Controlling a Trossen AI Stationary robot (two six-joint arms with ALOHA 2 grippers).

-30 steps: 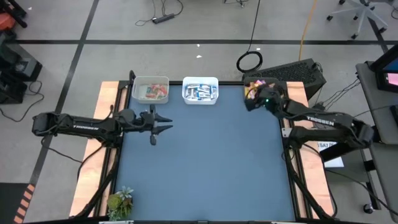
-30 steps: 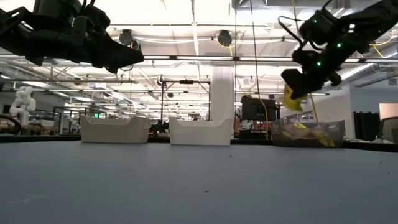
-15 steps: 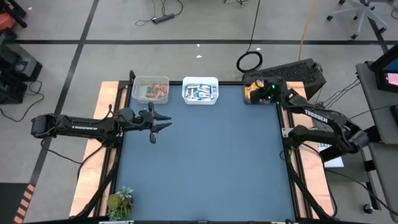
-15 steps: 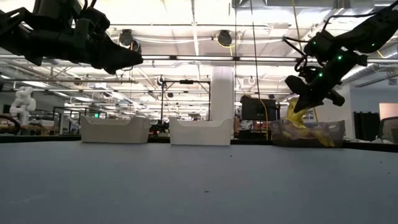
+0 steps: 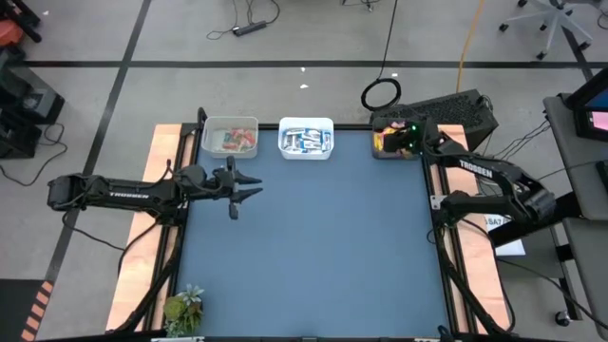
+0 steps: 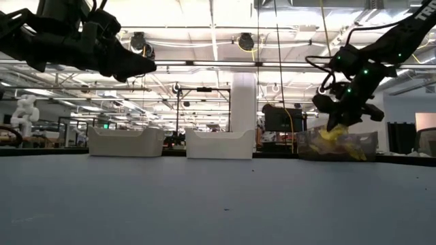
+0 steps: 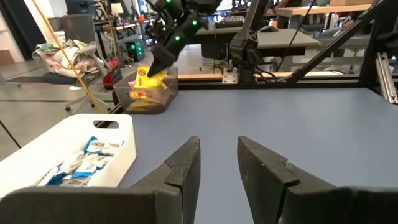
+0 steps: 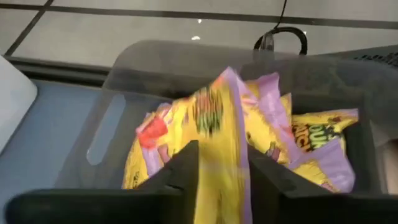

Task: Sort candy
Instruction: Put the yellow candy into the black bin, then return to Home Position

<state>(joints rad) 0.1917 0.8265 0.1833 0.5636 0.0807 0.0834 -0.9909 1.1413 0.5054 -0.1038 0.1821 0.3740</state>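
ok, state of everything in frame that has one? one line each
left end effector: open, empty, hovering above the table's left side
right end effector: over the clear bin, yellow packet between its fingers
clear bin: holds yellow packets
middle white bin: holds blue-and-white bars
left white bin: holds red/pink pieces

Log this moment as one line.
right gripper: over clear bin, yellow packet between fingers | left gripper: open, waiting | table: no loose candy

Grey floor with dark lines; coiled cable; office chair; ceiling lights; white pillar.
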